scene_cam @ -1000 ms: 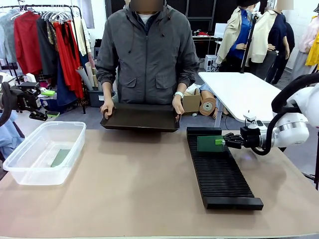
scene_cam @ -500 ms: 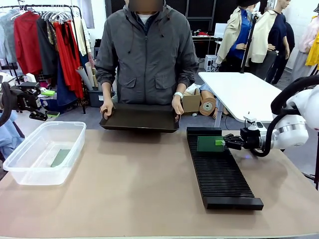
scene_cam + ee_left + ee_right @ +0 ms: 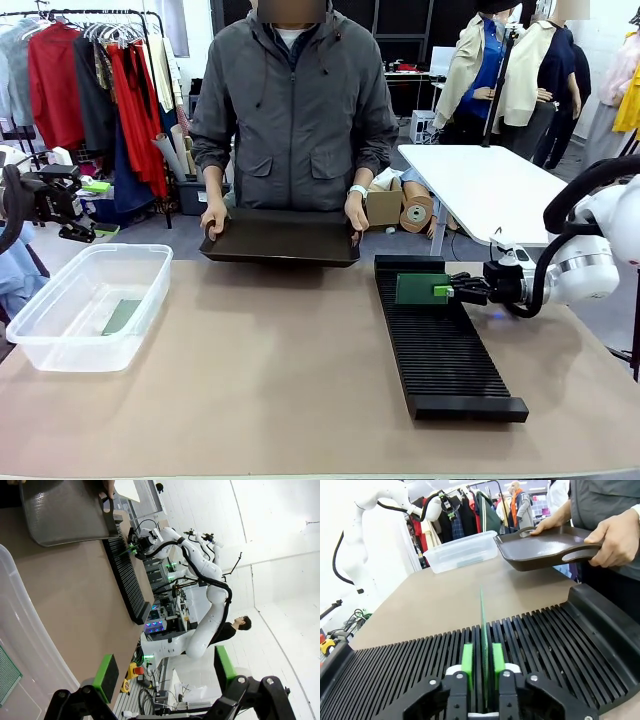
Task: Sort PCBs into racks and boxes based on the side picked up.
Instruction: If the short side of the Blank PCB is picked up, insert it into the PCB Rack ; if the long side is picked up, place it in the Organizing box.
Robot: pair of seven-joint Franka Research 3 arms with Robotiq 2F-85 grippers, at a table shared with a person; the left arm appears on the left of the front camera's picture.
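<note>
Standing on edge between your right gripper (image 3: 482, 667)'s green pads (image 3: 466, 660), the PCB (image 3: 483, 625) sits in a slot of the rack (image 3: 530, 640), its long axis running straight out ahead of the claw, toward the clear box's side of the table. The pads lie just beside both faces; whether they touch or have a sliver of gap you cannot tell, so treat the grip as uncertain. Nothing blocks the way back along the fingers' own line, so that looks like the safe retreat; any sideways drift could tip the board out of its slot. Your left gripper (image 3: 165, 675) hangs wide open and empty, with the clear box (image 3: 80, 300), and another PCB (image 3: 121, 317) lying flat in it, below it and well apart.
</note>
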